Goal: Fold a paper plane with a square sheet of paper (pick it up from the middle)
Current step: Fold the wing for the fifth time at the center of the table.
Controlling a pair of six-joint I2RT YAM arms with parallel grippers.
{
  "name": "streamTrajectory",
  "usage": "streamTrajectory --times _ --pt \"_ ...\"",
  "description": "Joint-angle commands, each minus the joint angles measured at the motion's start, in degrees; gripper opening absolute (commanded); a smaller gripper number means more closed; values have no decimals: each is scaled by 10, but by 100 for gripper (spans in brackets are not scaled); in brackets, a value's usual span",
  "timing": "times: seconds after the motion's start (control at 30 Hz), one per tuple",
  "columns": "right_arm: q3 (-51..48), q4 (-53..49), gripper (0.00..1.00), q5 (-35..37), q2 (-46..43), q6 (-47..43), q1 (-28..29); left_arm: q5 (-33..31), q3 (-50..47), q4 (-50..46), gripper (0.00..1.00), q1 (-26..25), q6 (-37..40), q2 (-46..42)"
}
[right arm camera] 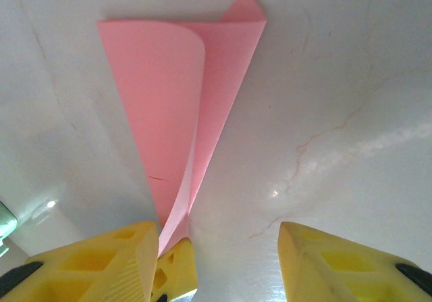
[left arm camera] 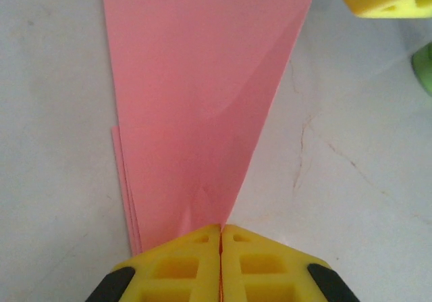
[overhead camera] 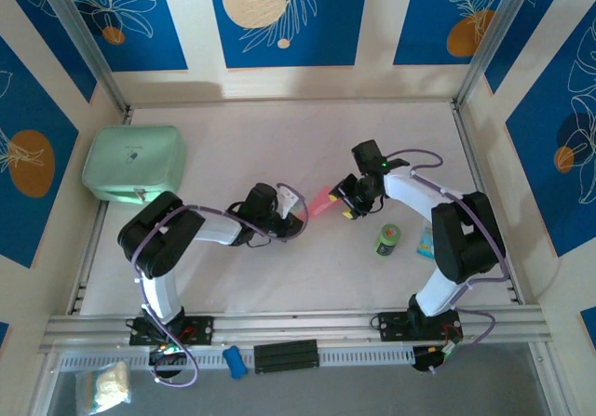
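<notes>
The paper plane [overhead camera: 323, 202] is a narrow pink dart in the middle of the table, between my two grippers. My left gripper [left arm camera: 221, 229] is shut on its narrow end, and the folded layers [left arm camera: 202, 86] widen away from the fingers. My right gripper [right arm camera: 216, 231] stands open at the other side. In the right wrist view the plane [right arm camera: 175, 92] has one flap curling up, and its near end passes just inside the gripper's left finger [right arm camera: 108, 261] without being pinched. In the top view the left gripper [overhead camera: 296, 213] and the right gripper [overhead camera: 346, 202] flank the plane.
A mint-green rounded case [overhead camera: 133, 163] sits at the back left. A small green can [overhead camera: 387, 240] stands just right of the right gripper, beside a small blue packet [overhead camera: 426, 242]. The table [overhead camera: 279, 137] is white and walled on three sides.
</notes>
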Motion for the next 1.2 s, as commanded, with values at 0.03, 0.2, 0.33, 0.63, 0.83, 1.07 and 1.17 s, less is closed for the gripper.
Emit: streamTrajectory --times 0.03,0.2,0.33,0.63,0.83,1.07,1.17 --pt "-6 -10 51 5 -33 -37 -15 75 17 -3 8 18 -93 18" --pt "-14 7 51 -11 -37 -79 -19 103 30 -8 8 34 -147 25" --pt "-26 35 51 -36 -35 -122 -14 119 39 -15 8 43 -183 25" --pt "-36 89 52 -70 15 -206 26 156 48 22 8 51 -290 53" --pt "-33 123 58 -75 44 -236 35 163 41 65 7 53 -356 72" --pt "-12 119 59 -68 81 -264 35 160 38 74 6 55 -387 79" --pt "-3 118 59 -66 97 -264 32 159 37 75 6 57 -390 79"
